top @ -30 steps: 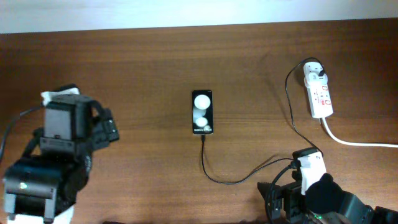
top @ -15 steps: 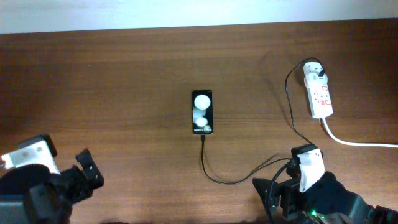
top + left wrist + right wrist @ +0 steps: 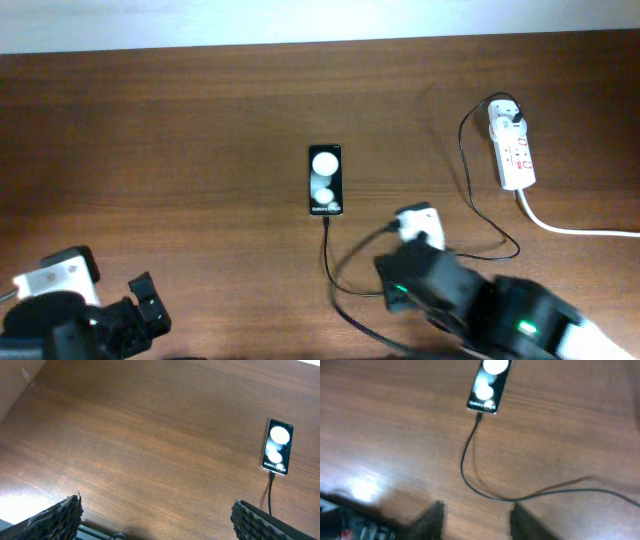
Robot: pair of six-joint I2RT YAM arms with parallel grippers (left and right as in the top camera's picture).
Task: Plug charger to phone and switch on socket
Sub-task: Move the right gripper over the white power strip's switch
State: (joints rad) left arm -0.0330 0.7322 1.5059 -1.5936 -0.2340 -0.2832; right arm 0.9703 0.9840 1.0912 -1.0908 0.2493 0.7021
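Observation:
The black phone [image 3: 325,180] lies flat mid-table, its white round patches up. The charger's thin black cable [image 3: 327,250] runs from the phone's near end, loops toward me, then climbs right to the white adapter [image 3: 505,118] seated in the socket [image 3: 515,155]. My right gripper [image 3: 400,280], blurred, hovers over that loop. In the right wrist view its fingers [image 3: 475,510] stand apart over bare wood just short of the cable [image 3: 465,467], with the phone [image 3: 490,385] beyond. My left gripper [image 3: 140,300] [image 3: 156,504] is wide open at the lower left, far from the phone [image 3: 276,446].
A thick white cord [image 3: 575,228] leaves the socket's near end and runs off the right edge. The table's far edge meets a pale wall at the top. The brown wooden table [image 3: 180,150] carries nothing else.
My right arm has swung left and forward over the cable loop, and its jaws have narrowed. The cable's slack has not shifted. The left arm pulled back to the lower left corner.

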